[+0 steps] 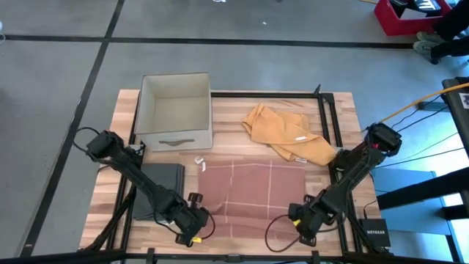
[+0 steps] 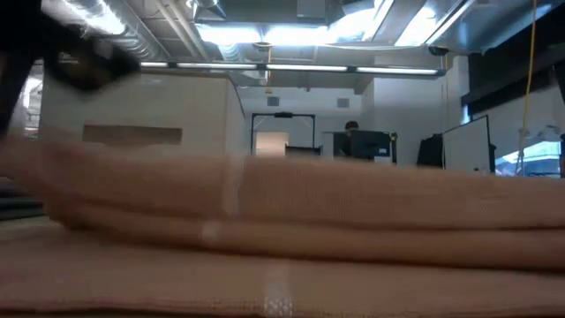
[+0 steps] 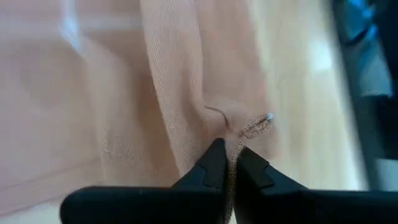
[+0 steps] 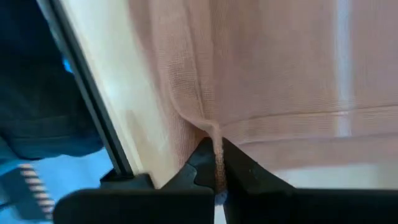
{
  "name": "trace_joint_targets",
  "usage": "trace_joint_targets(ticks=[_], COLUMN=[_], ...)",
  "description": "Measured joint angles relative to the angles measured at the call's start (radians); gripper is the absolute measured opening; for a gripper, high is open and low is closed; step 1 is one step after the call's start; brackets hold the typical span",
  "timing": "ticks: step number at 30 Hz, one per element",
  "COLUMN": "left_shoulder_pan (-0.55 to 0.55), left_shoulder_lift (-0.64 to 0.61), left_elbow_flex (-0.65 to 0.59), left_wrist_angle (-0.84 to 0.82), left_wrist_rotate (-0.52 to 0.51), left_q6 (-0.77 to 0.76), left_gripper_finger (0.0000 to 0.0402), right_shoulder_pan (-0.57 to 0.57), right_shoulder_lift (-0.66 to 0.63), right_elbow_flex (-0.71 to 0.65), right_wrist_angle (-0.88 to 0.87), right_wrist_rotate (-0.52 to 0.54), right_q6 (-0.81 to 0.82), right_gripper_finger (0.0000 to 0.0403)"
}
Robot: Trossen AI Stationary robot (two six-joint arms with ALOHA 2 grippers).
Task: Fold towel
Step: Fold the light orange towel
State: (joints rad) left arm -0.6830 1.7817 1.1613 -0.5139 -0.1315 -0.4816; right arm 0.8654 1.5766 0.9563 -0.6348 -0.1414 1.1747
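While the pink towel (image 1: 253, 191) lies spread at the tabletop's (image 1: 344, 110) near edge, the left gripper (image 1: 196, 218) and right gripper (image 1: 302, 217) each pinch a near corner, fingers (image 3: 214, 165) closed on cloth.

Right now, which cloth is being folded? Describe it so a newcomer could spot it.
On the wooden table, look at the near edge between both arms. The pinkish-brown towel lies flat there, striped with pale lines, unlike the crumpled orange cloth and the folded grey one.
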Motion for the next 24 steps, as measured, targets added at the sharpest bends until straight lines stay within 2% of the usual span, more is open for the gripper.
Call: trace_joint_targets(ticks=[3, 6, 8, 12, 15, 17, 19, 24], left_shoulder_pan=[0.001, 0.004, 0.005, 0.019, 0.045, 0.076, 0.115, 0.236], left_shoulder_lift=[-0.047, -0.101, -0.143, -0.220, -0.289, -0.324, -0.355, -0.401], left_elbow_flex=[0.079, 0.154, 0.197, 0.236, 0.241, 0.242, 0.241, 0.241], left_wrist_angle=[-0.115, -0.210, -0.264, -0.322, -0.315, -0.315, -0.316, -0.317], left_wrist_rotate=[-0.056, -0.175, -0.282, -0.572, -0.798, -0.899, -0.942, -0.951], left_q6=[0.007, 0.025, 0.058, 0.144, 0.235, 0.281, 0.331, 0.475], left_gripper_finger=[0.0003, 0.0003, 0.0003, 0.0003, 0.0003, 0.0003, 0.0003, 0.0003], right_shoulder_pan=[0.001, 0.000, 0.000, -0.001, -0.013, -0.037, -0.068, -0.195], right_shoulder_lift=[-0.020, -0.045, -0.062, -0.104, -0.144, -0.174, -0.207, -0.278], right_elbow_flex=[0.130, 0.253, 0.320, 0.413, 0.449, 0.461, 0.461, 0.458], right_wrist_angle=[-0.189, -0.377, -0.489, -0.679, -0.781, -0.835, -0.878, -0.931], right_wrist_rotate=[0.113, 0.294, 0.452, 0.803, 1.016, 1.124, 1.193, 1.300], right_q6=[-0.048, -0.111, -0.137, -0.154, -0.128, -0.107, -0.104, -0.140], right_gripper_finger=[0.0007, 0.0010, 0.0008, 0.0007, 0.0010, 0.0010, 0.0007, 0.0007])
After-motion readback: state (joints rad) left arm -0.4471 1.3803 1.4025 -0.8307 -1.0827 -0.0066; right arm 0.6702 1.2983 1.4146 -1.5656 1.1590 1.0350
